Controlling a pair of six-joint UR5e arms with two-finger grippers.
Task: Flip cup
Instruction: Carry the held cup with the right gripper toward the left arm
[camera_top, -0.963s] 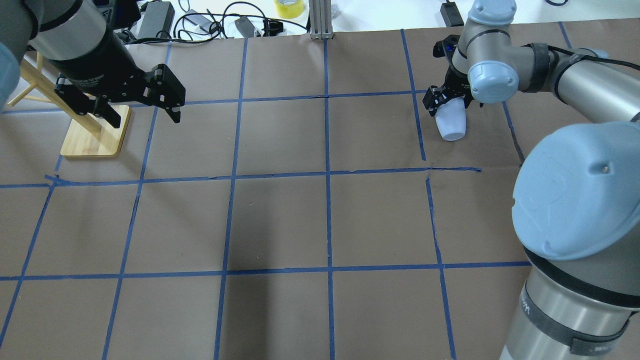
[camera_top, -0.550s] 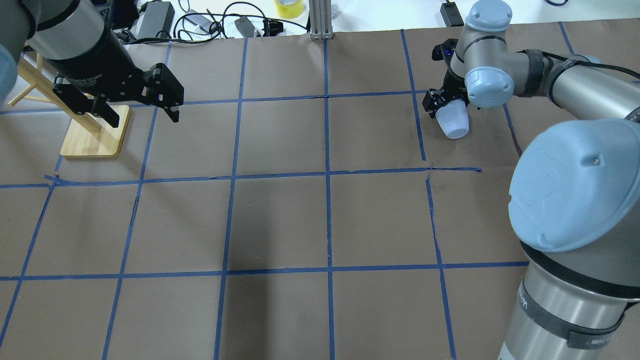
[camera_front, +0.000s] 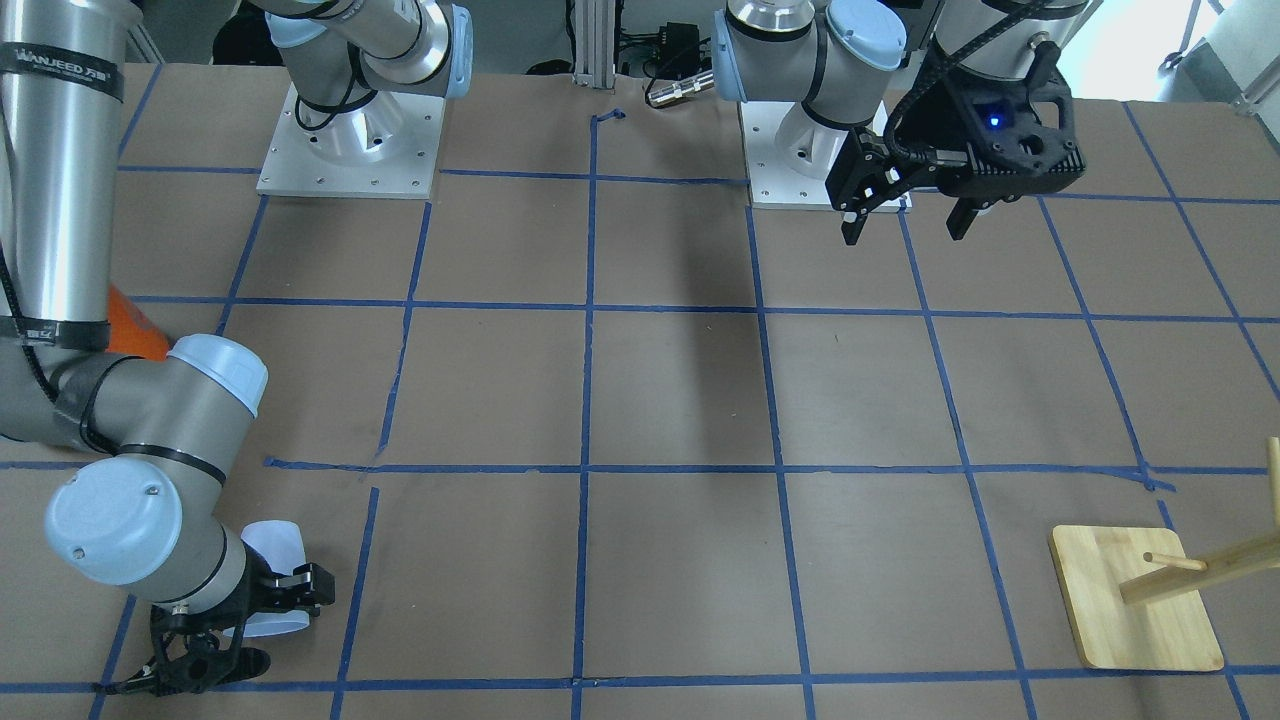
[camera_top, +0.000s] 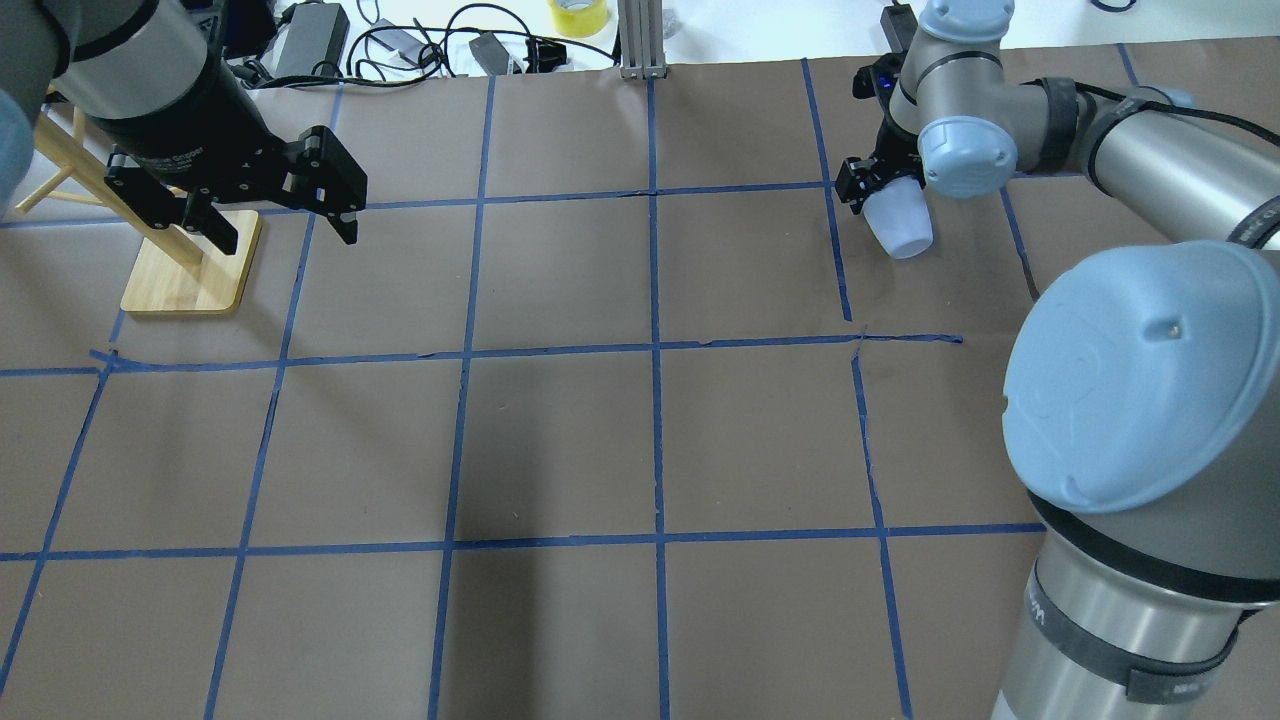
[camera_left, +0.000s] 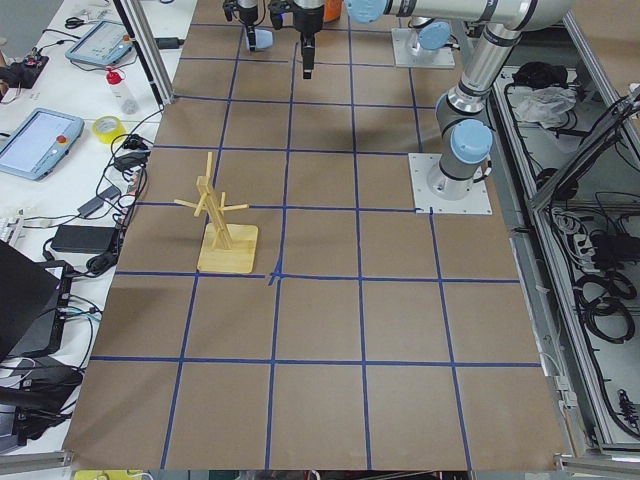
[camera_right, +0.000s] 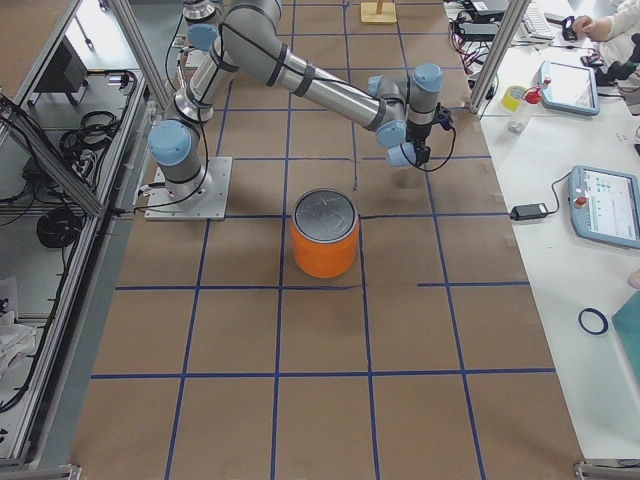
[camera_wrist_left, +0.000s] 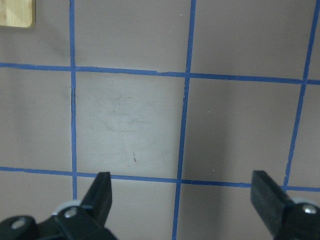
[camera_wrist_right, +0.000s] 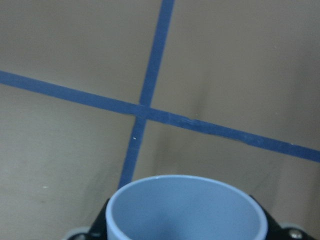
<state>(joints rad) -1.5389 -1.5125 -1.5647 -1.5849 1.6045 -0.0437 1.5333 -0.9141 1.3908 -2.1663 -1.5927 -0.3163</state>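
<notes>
The cup (camera_top: 902, 226) is a small pale blue-white tumbler held in my right gripper (camera_top: 884, 197), which is shut on it near the rim. The cup is tilted and held above the brown table, with its base pointing away from the wrist. The right wrist view looks into its open mouth (camera_wrist_right: 185, 212). It also shows in the front-facing view (camera_front: 274, 560) and in the right side view (camera_right: 402, 155). My left gripper (camera_top: 290, 238) is open and empty, hovering far from the cup, and nothing lies between its fingers (camera_wrist_left: 102, 190).
A wooden peg stand (camera_top: 190, 272) on a flat base sits off to the side of the left arm. A large orange can (camera_right: 325, 245) with a silver top stands mid-table on the right arm's side. Cables and a yellow tape roll (camera_top: 578, 14) lie beyond the far edge.
My right gripper has carried the cup a little toward the far edge and slightly left in the overhead view, turning it somewhat. The left arm has not moved.
</notes>
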